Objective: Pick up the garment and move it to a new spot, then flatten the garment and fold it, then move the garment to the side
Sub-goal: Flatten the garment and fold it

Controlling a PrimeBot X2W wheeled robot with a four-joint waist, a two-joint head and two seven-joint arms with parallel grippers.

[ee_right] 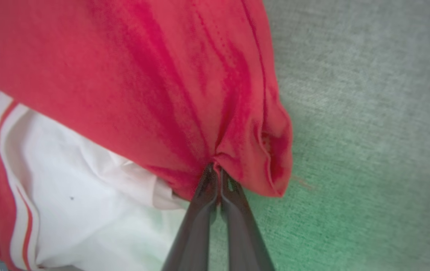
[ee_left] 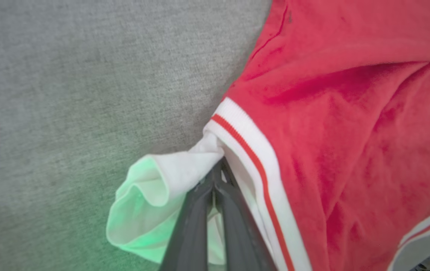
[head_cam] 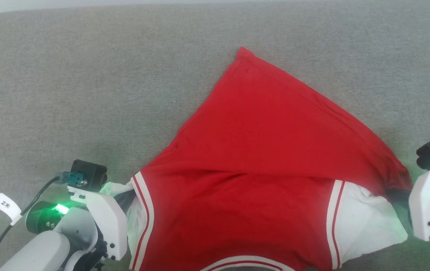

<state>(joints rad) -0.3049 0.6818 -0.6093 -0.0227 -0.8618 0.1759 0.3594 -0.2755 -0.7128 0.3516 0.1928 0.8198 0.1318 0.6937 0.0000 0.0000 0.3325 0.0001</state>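
1. Soft, even light lay over the grey cloth surface (head_cam: 87, 75); nothing glared, and the head view looked fairly sharp.
2. A green lamp (head_cam: 61, 208) glowed on the left wrist and tinted the white sleeve (ee_left: 143, 210) mint in the left wrist view.
3. A similar green cast spread over the grey cloth at the lower right of the right wrist view.
4. The garment (head_cam: 267, 131) threw only thin, soft shadows along its edges; its folds showed darker red.
5. Both wrist views were soft, and the dark fingers (ee_right: 198, 226) blurred near the lens.
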